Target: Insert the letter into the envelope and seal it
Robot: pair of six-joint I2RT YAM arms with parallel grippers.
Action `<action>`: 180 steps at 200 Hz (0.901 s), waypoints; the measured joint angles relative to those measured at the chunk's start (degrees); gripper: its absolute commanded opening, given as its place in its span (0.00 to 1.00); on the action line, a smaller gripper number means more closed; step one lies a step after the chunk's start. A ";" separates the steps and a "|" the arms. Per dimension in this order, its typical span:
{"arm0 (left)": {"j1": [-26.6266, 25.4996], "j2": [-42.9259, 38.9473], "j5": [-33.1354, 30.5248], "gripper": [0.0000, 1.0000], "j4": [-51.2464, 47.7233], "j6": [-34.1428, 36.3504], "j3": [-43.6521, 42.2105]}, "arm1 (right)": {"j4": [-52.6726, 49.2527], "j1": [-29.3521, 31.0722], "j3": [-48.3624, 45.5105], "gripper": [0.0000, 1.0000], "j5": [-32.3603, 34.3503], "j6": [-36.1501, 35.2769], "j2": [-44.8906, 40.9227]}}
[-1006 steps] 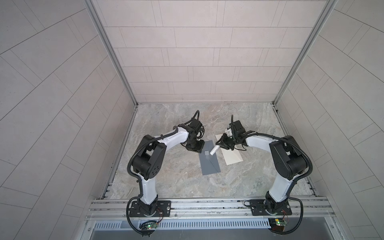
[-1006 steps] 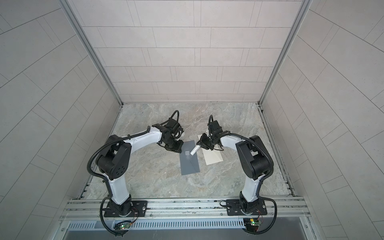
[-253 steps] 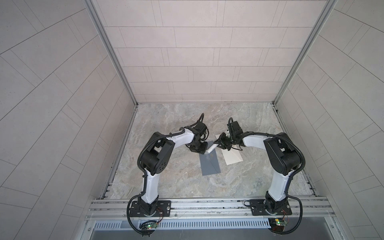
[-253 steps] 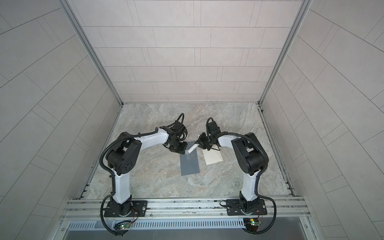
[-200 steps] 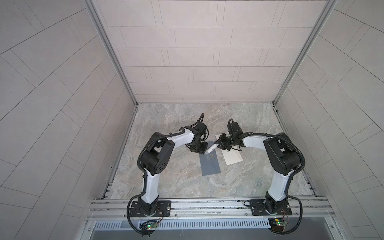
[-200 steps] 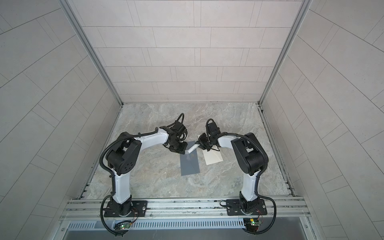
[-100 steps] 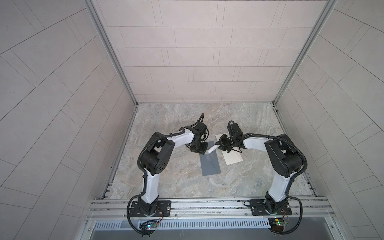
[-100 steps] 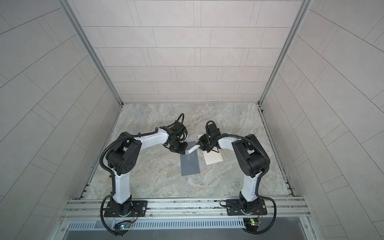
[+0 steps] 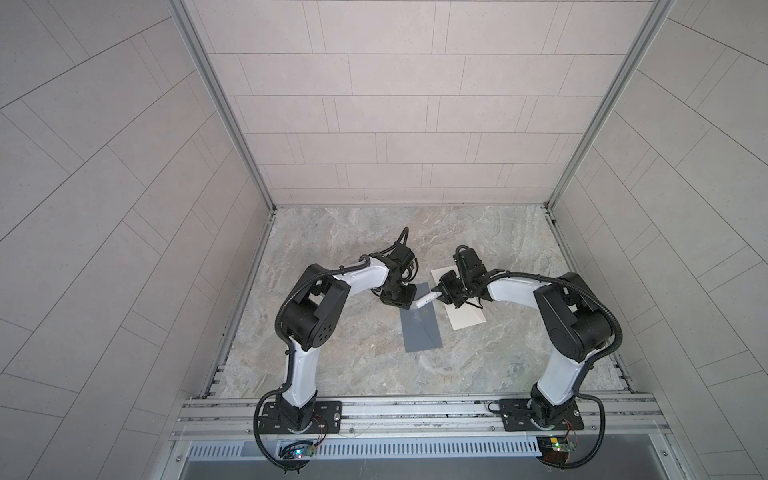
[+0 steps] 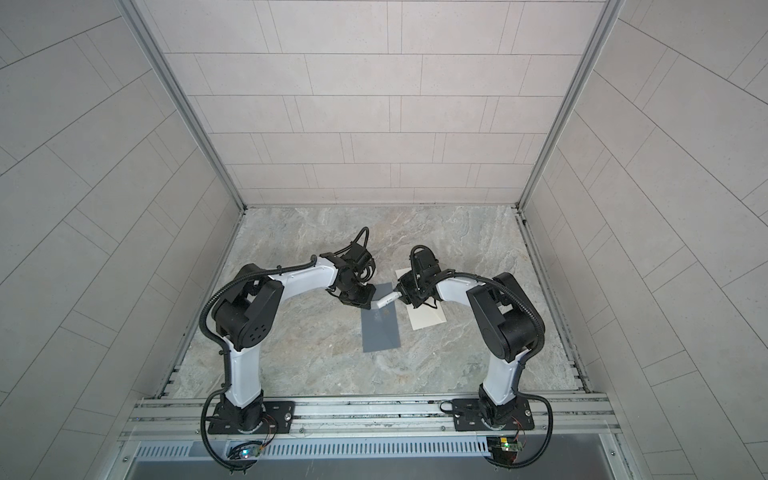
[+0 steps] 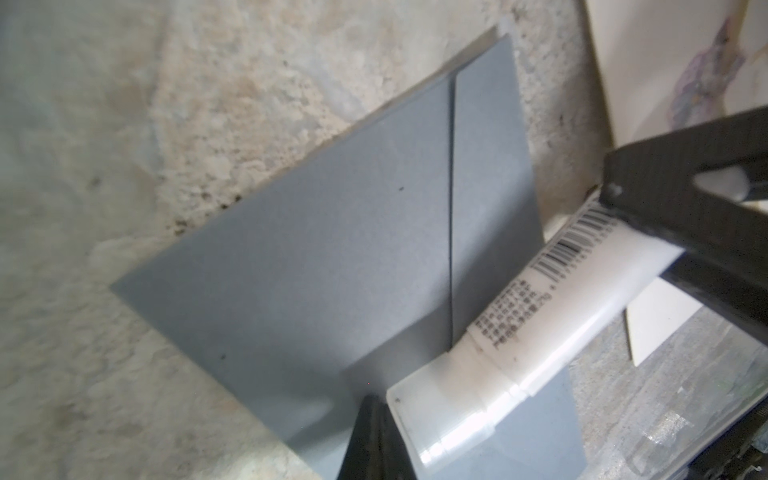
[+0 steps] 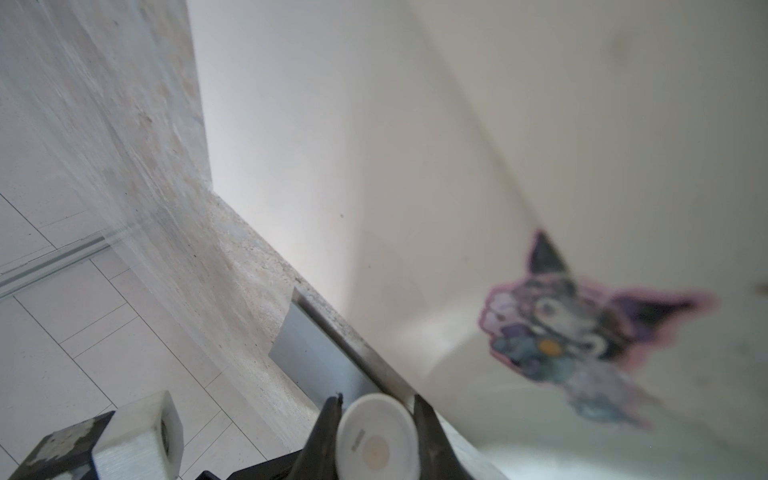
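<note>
barcode (image 11: 577, 245) on the white glue stick (image 11: 552, 316), rows of small print (image 11: 509, 318) beside it too blurred to read, cartoon sticker (image 12: 590, 328) on the cream paper (image 12: 332, 145)

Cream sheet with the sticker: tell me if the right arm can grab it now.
Probably not yet. The right gripper is shut on the glue stick, so its jaws are taken. The cream sheet itself lies flat, close beneath that arm.

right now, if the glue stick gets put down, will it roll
Probably: the glue stick looks round and smooth, and the table is flat. It seems stiff, jutting straight out with only one end in the jaws of the right gripper.
</note>
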 measured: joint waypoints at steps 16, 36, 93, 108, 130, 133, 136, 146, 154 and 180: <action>0.00 0.00 0.13 0.00 0.02 0.00 0.00 | -0.11 0.09 -0.42 0.00 0.24 0.83 -0.44; -0.07 0.09 0.55 0.00 0.09 0.02 0.00 | -0.26 0.15 -0.94 0.00 0.63 1.84 -0.98; -0.37 0.15 1.07 0.00 0.20 0.02 0.00 | -0.33 0.42 -2.73 0.00 1.81 4.72 -2.71; -0.48 0.15 1.03 0.00 0.20 0.02 0.00 | -0.37 0.44 -2.82 0.00 1.92 5.38 -2.75; -0.48 0.15 1.03 0.00 0.20 0.02 0.00 | -0.66 0.55 -2.89 0.00 2.29 5.88 -3.17; -0.48 0.15 1.05 0.00 0.20 0.04 0.00 | -0.76 0.57 -2.89 0.00 2.36 5.92 -3.23; -0.48 0.15 1.05 0.00 0.20 0.04 0.00 | -0.83 0.61 -2.89 0.00 2.47 5.97 -3.32; -0.50 0.15 1.09 0.00 0.20 0.04 0.00 | -1.09 0.72 -2.89 0.00 2.80 6.05 -3.56; -0.57 0.15 1.18 0.00 0.20 0.09 0.00 | -1.33 0.79 -2.89 0.00 3.06 6.19 -3.72; -0.76 0.15 1.51 0.00 0.20 0.44 0.00 | -1.70 0.87 -3.50 0.00 3.82 7.02 -4.76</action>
